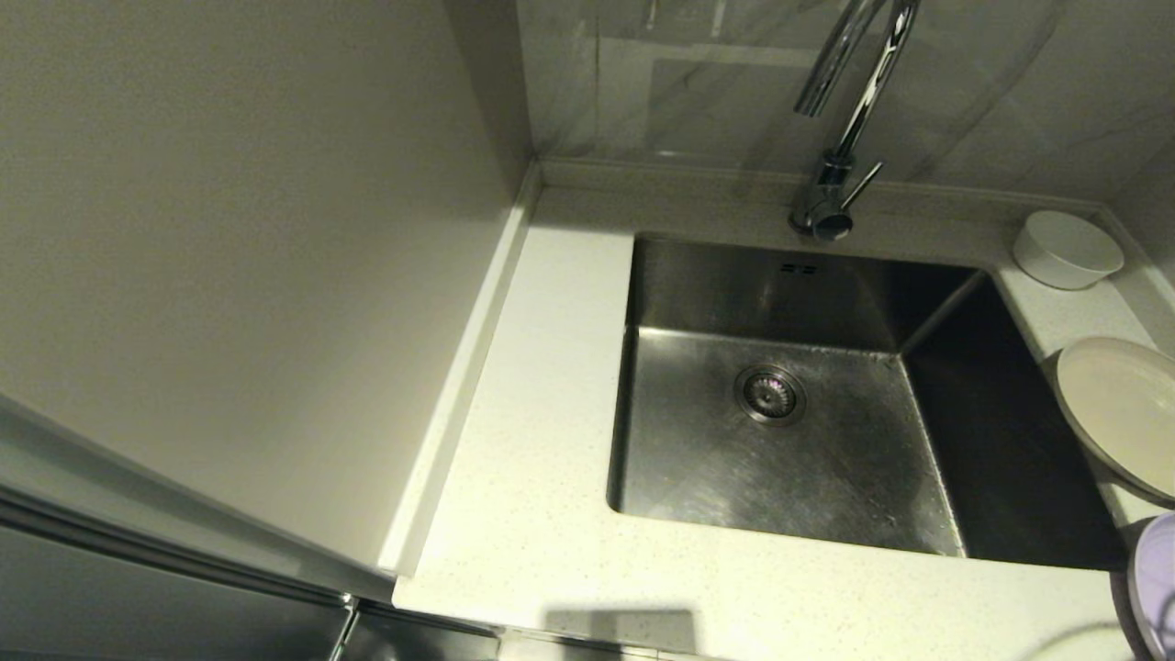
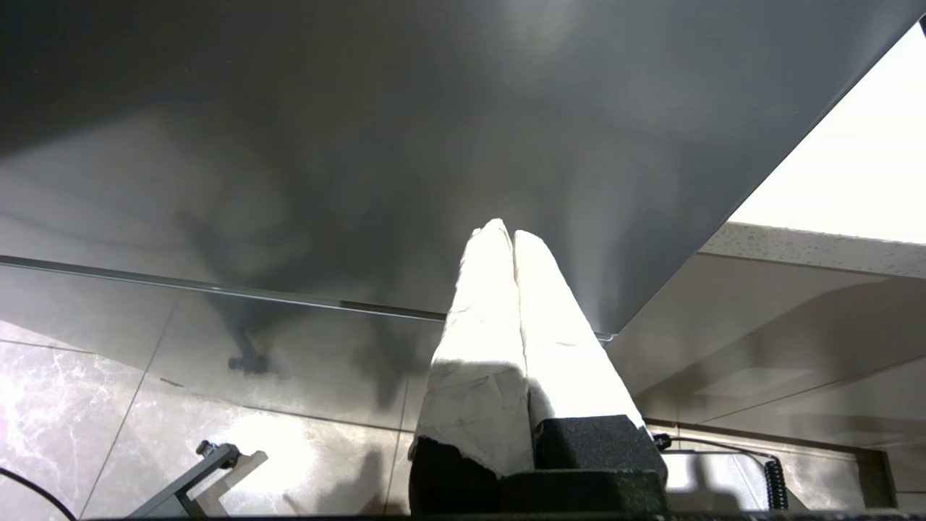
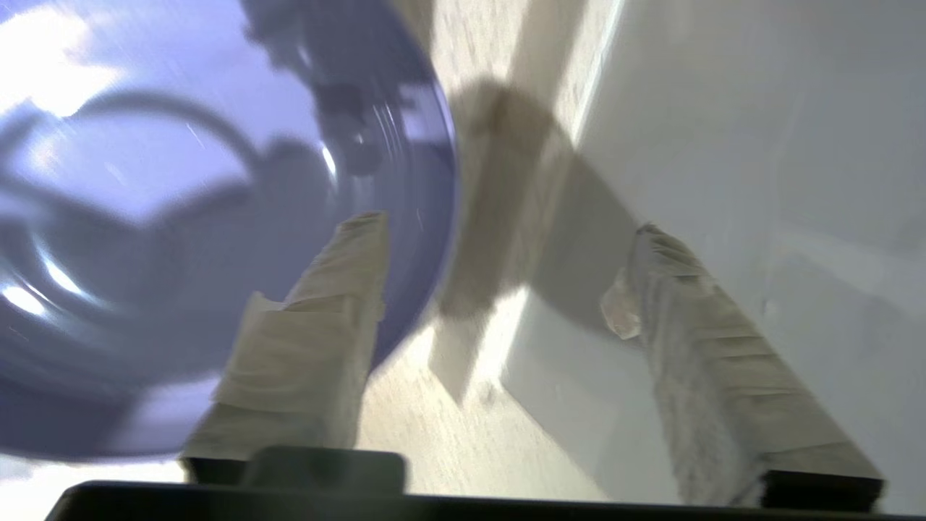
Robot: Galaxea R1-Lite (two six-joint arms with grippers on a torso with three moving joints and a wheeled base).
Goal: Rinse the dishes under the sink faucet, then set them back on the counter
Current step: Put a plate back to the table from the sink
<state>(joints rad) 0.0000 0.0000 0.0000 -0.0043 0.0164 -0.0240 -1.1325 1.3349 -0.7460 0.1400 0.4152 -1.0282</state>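
The steel sink (image 1: 698, 459) holds no dish, and its drain strainer (image 1: 769, 393) shows. The chrome faucet (image 1: 840, 119) stands behind it. On the counter (image 1: 542, 441) to the sink's right sit the white bowl (image 1: 1067, 248), the cream plate (image 1: 1122, 411) and, at the frame's edge, the lilac plate (image 1: 1155, 583). My right gripper (image 3: 506, 231) is open beside the lilac plate (image 3: 188, 217); one finger overlaps its rim, nothing is between the fingers. My left gripper (image 2: 505, 235) is shut on nothing, low in front of a dark cabinet panel, out of the head view.
A tall pale wall panel (image 1: 229, 257) borders the counter on the left. A tiled backsplash (image 1: 698, 83) rises behind the faucet. A white wall (image 3: 759, 181) stands close to my right gripper. Below the counter lie a dark cabinet front (image 2: 362, 145) and a marbled floor (image 2: 72, 405).
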